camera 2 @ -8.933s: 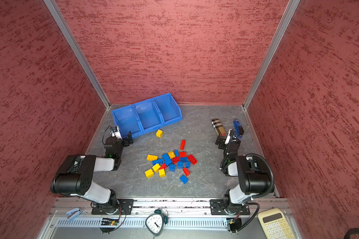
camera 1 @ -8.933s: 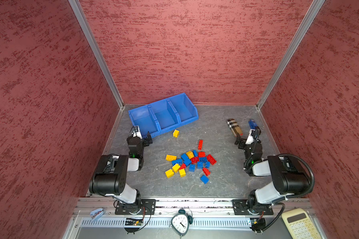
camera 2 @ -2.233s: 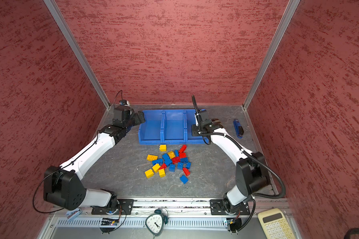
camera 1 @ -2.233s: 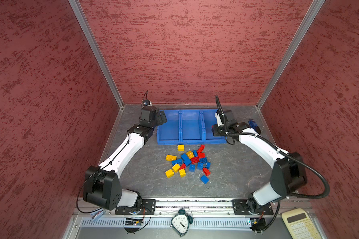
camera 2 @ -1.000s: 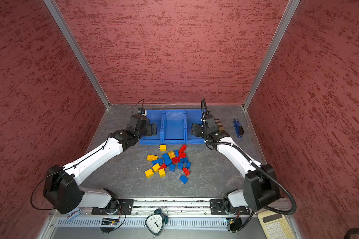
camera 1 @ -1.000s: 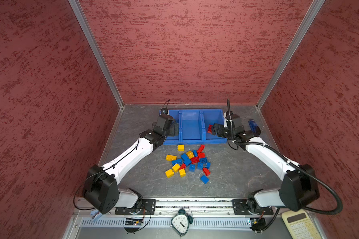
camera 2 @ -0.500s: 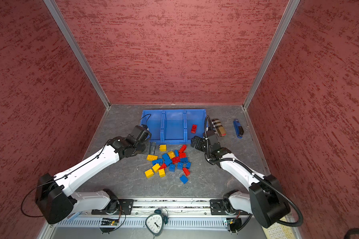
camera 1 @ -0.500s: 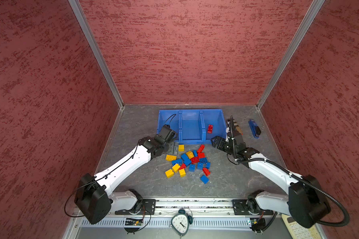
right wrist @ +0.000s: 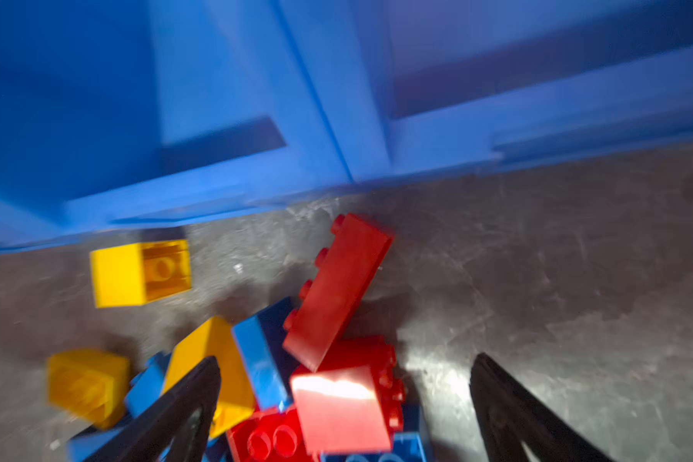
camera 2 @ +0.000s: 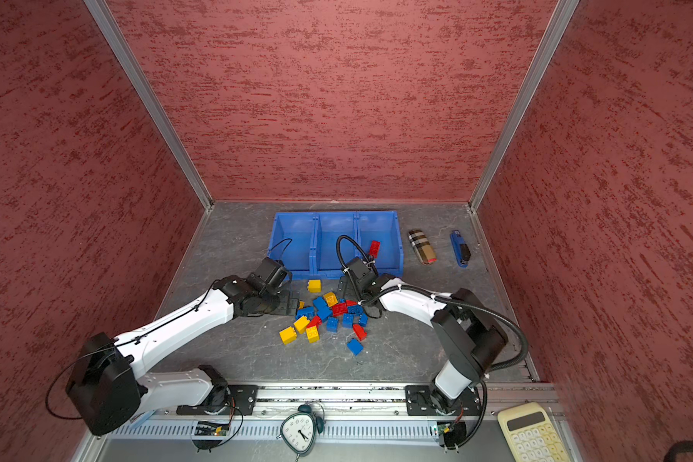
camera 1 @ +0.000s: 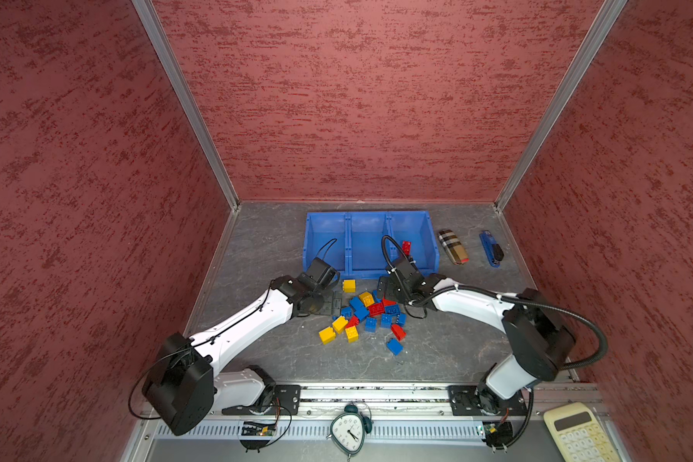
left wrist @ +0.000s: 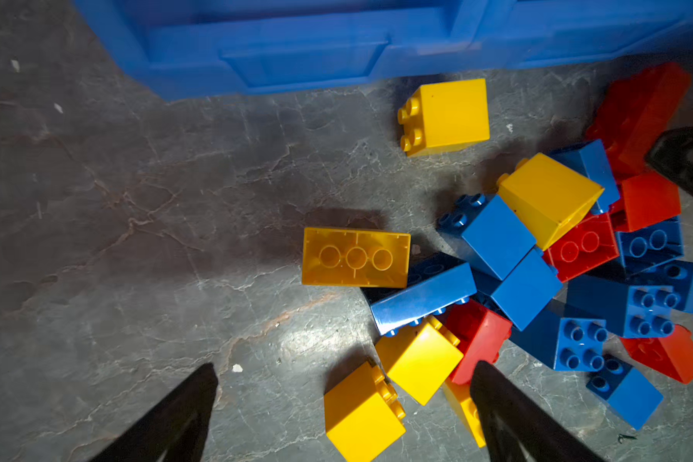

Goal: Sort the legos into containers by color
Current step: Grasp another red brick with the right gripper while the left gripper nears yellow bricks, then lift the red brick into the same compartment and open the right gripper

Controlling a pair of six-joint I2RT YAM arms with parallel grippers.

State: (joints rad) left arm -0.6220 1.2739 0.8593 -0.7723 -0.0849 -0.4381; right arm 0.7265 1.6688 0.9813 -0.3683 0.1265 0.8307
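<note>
Several red, yellow and blue legos (camera 1: 361, 316) lie in a loose pile on the grey floor in front of the three joined blue containers (camera 1: 367, 218). One red lego (camera 1: 406, 247) lies in the right-hand container (camera 2: 393, 240). My left gripper (camera 1: 335, 301) is open at the pile's left edge, and in the left wrist view a yellow brick (left wrist: 363, 412) lies between its fingers (left wrist: 177, 416). My right gripper (camera 1: 385, 288) is open over the pile's far right side. A red brick (right wrist: 341, 404) sits between its fingers (right wrist: 185, 400), untouched.
A tan plaid case (camera 1: 453, 246) and a blue stapler (camera 1: 491, 248) lie right of the containers. A lone yellow brick (camera 1: 349, 285) sits close to the containers' front wall. A clock (camera 1: 351, 430) and calculator (camera 1: 577, 434) rest beyond the front rail.
Both arms have drawn back from the containers and moved over to the pile. The red lego stays in the right container. Both grippers stay open.
</note>
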